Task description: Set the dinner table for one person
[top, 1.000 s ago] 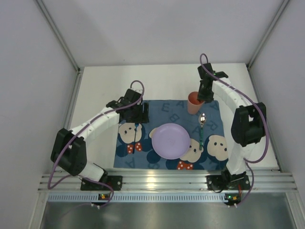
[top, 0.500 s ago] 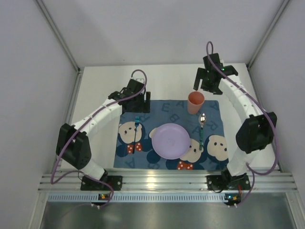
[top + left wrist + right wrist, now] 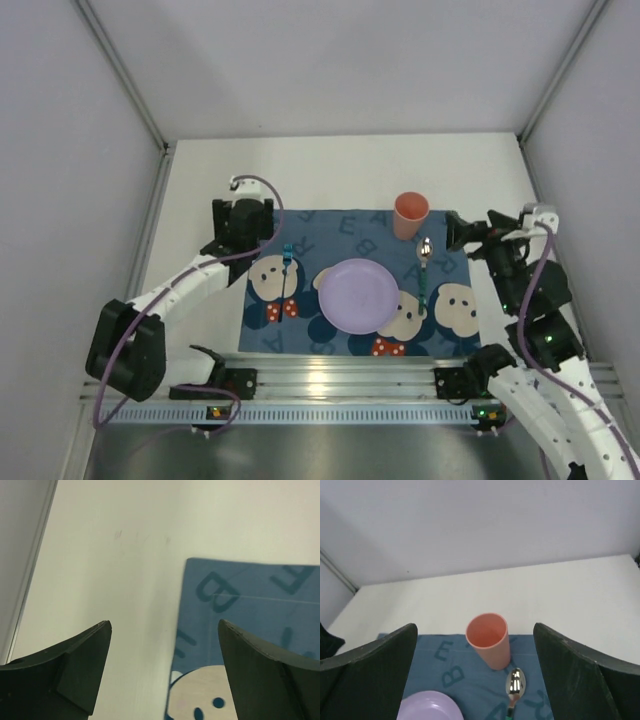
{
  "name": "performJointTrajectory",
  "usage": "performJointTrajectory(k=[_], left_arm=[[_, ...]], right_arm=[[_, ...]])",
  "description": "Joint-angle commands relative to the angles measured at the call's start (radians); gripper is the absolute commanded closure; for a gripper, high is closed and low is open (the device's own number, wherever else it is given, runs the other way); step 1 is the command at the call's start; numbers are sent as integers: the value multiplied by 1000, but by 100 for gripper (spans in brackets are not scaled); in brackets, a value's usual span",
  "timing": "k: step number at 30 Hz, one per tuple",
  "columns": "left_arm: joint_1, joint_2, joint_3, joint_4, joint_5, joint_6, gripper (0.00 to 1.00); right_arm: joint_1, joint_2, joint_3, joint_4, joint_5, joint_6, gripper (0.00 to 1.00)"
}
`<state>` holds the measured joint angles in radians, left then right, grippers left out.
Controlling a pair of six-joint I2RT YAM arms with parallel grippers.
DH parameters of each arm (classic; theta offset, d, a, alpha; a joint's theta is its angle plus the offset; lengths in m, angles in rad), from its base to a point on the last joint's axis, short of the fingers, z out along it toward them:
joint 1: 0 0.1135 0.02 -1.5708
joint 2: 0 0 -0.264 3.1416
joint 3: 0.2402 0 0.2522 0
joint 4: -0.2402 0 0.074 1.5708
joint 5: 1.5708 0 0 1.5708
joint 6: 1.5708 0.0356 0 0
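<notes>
The dinner table (image 3: 340,165) is white and carries a dark-blue cartoon mat (image 3: 340,235). On the mat lie a purple plate (image 3: 357,295), a teal-handled fork (image 3: 287,265) to its left and a spoon (image 3: 424,268) to its right. An orange cup (image 3: 411,213) stands upright at the mat's far right. My left gripper (image 3: 235,240) hovers open over the mat's far left corner (image 3: 250,610), holding nothing. My right gripper (image 3: 460,232) is open, to the right of the cup (image 3: 490,640) and spoon (image 3: 515,682), apart from both.
A ribbed aluminium rail (image 3: 350,378) runs along the near edge, with both arm bases on it. White walls close in the table at the left, right and back. Bare tabletop (image 3: 110,570) shows left of the mat and behind the cup (image 3: 570,610).
The right gripper opened off the cup and pulled back to the right. The left gripper opened wider and drew back left, away from the fork. The cup stays upright.
</notes>
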<state>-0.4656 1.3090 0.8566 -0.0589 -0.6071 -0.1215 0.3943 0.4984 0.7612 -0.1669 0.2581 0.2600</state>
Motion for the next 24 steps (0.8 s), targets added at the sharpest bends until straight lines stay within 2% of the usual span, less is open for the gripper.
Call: performJointTrajectory(k=[1,2,4,8,10,12,16,17,19,20,22,24], left_arm=[[131,-28,-158,361,8,16,8],[154,-24,-183,393,39,-25,8],[197,2,-257,459,121,-15,8],[229,71,-382,748,220,78,6],[251,127,-351,684,259,94,5],[260,179,-360,747,236,102,4],[311,226,-403,899,302,161,2],[326,237,-398,895,352,151,4],[372,259,-406,924,351,93,2],[399,256,-428,939,436,77,2],[441,242,-471,1034,512,68,2],[446,265,-528,1128,549,82,9]], right_arm=[[2,-131,-202,250,-112,-243,0],[2,-162,-217,222,-150,-318,0],[3,-219,-224,103,-151,-346,0],[2,-268,-221,-52,-120,-349,0],[2,-288,-224,-103,-118,-341,0],[2,-302,-230,-117,-115,-323,0],[2,-311,-241,-126,-115,-315,0],[0,-307,-241,-128,-120,-317,0],[3,-285,-240,-128,-126,-317,0],[2,-275,-240,-125,-128,-312,0],[2,-238,-243,-118,-117,-297,0],[2,-207,-243,-118,-114,-266,0]])
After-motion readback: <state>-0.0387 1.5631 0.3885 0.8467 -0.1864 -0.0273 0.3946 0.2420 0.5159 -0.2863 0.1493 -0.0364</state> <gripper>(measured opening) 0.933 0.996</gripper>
